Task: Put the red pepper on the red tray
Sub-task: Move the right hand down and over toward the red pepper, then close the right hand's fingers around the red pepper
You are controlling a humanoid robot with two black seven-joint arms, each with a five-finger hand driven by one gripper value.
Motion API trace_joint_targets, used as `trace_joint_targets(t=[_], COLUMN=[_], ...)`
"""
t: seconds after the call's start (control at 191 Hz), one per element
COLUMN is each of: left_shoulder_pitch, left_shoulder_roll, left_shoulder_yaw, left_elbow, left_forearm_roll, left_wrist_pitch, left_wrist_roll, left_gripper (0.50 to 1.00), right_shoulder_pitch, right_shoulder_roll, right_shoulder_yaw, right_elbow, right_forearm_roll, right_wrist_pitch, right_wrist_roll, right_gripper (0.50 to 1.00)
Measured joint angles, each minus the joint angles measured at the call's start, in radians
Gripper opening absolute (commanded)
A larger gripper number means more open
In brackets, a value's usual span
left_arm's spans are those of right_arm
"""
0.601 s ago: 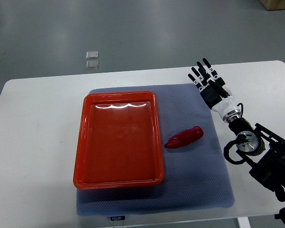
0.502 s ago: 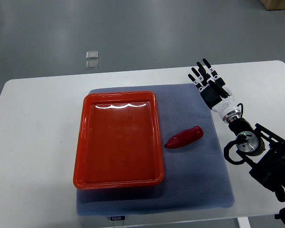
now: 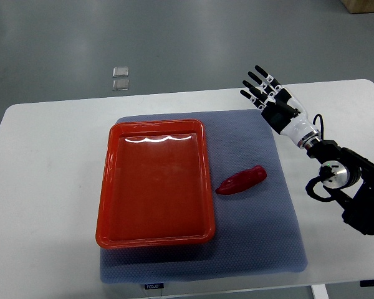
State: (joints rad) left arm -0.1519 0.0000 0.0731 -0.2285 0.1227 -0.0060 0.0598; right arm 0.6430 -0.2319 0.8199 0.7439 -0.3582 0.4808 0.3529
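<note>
A red pepper (image 3: 241, 180) lies on the blue-grey mat (image 3: 255, 243), just right of the red tray (image 3: 110, 187). The tray holds nothing and sits on the mat's left half. My right hand (image 3: 266, 96) hovers over the mat's far right corner, well above and right of the pepper. Its fingers (image 3: 255, 82) are spread and hold nothing. Its arm (image 3: 343, 184) comes in from the right edge. My left arm does not show.
The mat lies on a white table (image 3: 43, 187). Two small clear squares (image 3: 120, 78) lie on the grey floor beyond the table's far edge. A brown box corner (image 3: 366, 5) shows at the top right.
My right hand has lifted and shifted a little toward the far side, with the wrist and forearm rising. The pepper and tray have not moved.
</note>
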Motion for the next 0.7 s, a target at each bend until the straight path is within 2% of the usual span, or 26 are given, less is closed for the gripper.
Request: trace_joint_targets(t=[0.12,0.277,0.376,0.549,0.701], left_shoulder_pitch=[0.000,0.000,-0.001,-0.002,-0.002], left_shoulder_roll=[0.000,0.000,0.000,0.000,0.000], left_shoulder_yaw=[0.001,0.002,0.002,0.001,0.001], left_elbow=[0.000,-0.002,-0.002,-0.002,-0.002], left_forearm_roll=[0.000,0.001,0.002,0.002,0.002], left_wrist_pitch=[0.000,0.000,0.000,0.000,-0.001], left_wrist_roll=[0.001,0.002,0.002,0.002,0.003], left_gripper=[1.000,1.000,1.000,1.000,1.000], right_shoulder_pitch=[0.086,0.232,0.306,0.335,0.330], right_shoulder_roll=[-0.110,-0.273,-0.327,-0.359,-0.357], right_shoulder_yaw=[-0.107,-0.364,-0.532,-0.642,-0.653], right_elbow=[0.057,0.215,0.280,0.316,0.330], right_forearm_roll=[-0.261,-0.620,-0.740,-0.807,-0.835], right_wrist_pitch=[0.037,0.083,0.086,0.046,-0.031], right_wrist_roll=[-0.021,-0.044,-0.048,-0.043,-0.028], right_gripper=[0.921,0.921,0.921,0.919,0.917])
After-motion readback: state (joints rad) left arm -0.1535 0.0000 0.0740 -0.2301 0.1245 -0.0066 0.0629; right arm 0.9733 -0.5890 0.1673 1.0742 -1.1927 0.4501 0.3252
